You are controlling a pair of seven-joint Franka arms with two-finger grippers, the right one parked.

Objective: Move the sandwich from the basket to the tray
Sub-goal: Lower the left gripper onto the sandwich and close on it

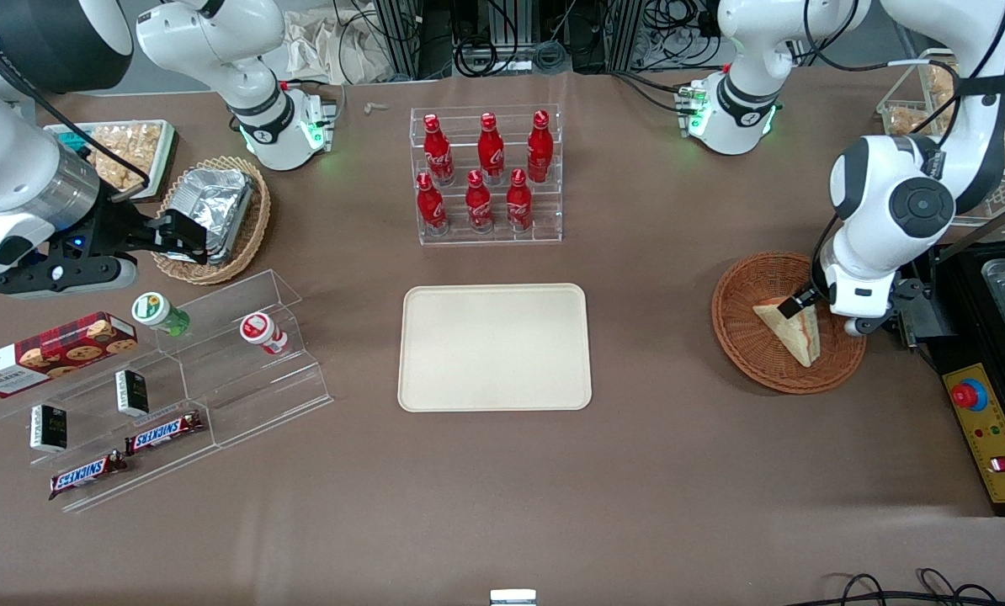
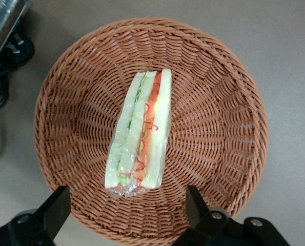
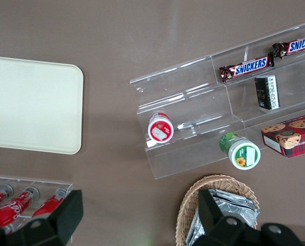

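Note:
The sandwich [image 1: 793,330] is a wrapped wedge of white bread with red and green filling, lying in the reddish-brown round basket [image 1: 734,337] toward the working arm's end of the table. My left gripper [image 1: 826,316] hangs well above the basket, over the sandwich's end. In the left wrist view the sandwich [image 2: 139,136] lies on edge in the middle of the basket [image 2: 219,128], and the gripper [image 2: 126,205] is open, its two black fingers [image 2: 57,210] spread wider than the sandwich and not touching it. The beige tray [image 1: 494,347] lies bare at the table's middle.
A clear rack of red bottles [image 1: 487,172] stands farther from the camera than the tray. Stepped acrylic shelves [image 1: 216,379] with snacks and a tan basket of foil containers [image 1: 216,215] sit toward the parked arm's end. A black control box [image 1: 986,429] borders the reddish-brown basket.

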